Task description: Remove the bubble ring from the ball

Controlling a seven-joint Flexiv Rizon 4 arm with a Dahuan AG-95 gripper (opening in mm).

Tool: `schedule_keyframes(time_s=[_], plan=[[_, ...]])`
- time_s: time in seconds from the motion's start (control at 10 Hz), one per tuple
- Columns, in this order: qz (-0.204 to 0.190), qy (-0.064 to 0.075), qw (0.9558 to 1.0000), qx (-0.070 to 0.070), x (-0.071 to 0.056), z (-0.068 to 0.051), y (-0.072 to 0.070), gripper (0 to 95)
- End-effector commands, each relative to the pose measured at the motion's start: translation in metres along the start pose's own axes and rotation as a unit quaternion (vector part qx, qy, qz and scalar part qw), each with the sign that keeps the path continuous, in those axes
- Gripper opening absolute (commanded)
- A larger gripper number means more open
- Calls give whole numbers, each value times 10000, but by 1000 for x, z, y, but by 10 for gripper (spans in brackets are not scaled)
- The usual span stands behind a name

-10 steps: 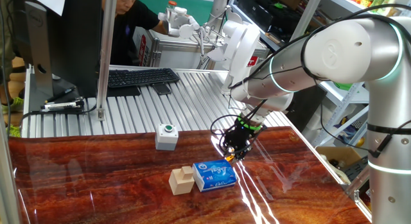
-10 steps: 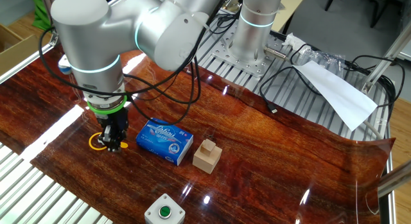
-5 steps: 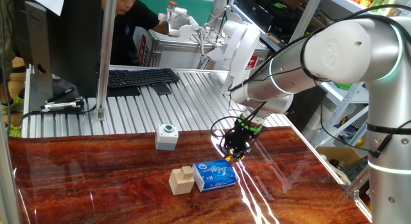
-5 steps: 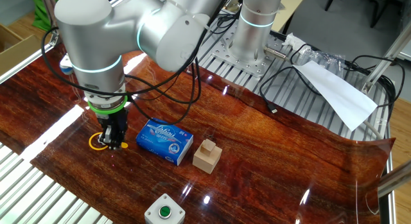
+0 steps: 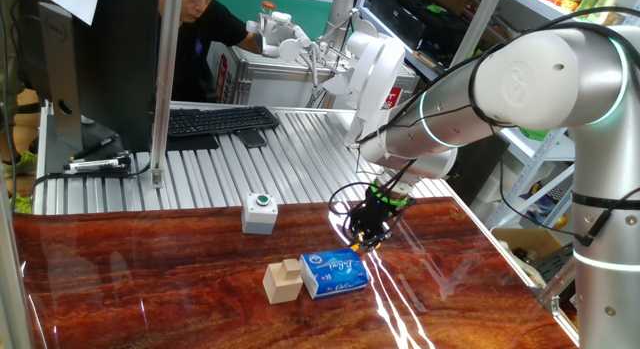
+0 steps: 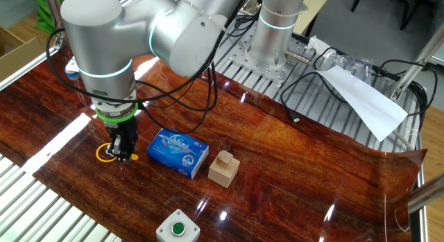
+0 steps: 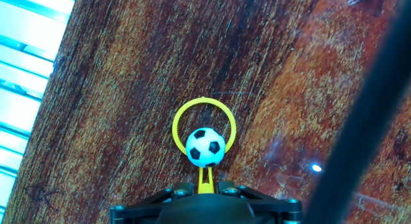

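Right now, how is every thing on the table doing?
Thin yellow bubble ring: flat on the wood table, under the ball, handle in the gripper.
Small white-and-black ball: on the ring's edge, at the handle end.
Black two-finger gripper: low at the table, shut on the ring's handle.
Blue tissue pack: lying flat.
Wooden block: resting beside the pack.
Grey box with green button: untouched.
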State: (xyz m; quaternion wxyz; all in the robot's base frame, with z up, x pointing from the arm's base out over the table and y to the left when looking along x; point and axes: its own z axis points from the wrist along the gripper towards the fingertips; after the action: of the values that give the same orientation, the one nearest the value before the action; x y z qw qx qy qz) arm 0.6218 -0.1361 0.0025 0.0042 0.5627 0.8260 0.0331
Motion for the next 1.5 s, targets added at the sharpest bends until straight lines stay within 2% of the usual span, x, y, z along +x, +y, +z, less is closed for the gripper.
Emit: schedule_keyframes(time_s=[0.1, 1.0, 1.5], plan=[[-25, 5, 10000, -3, 0, 1, 0, 0], [-86, 19, 10000, -8, 0, -4, -1, 0], [-53, 61, 10000, -2, 4, -12, -1, 0]])
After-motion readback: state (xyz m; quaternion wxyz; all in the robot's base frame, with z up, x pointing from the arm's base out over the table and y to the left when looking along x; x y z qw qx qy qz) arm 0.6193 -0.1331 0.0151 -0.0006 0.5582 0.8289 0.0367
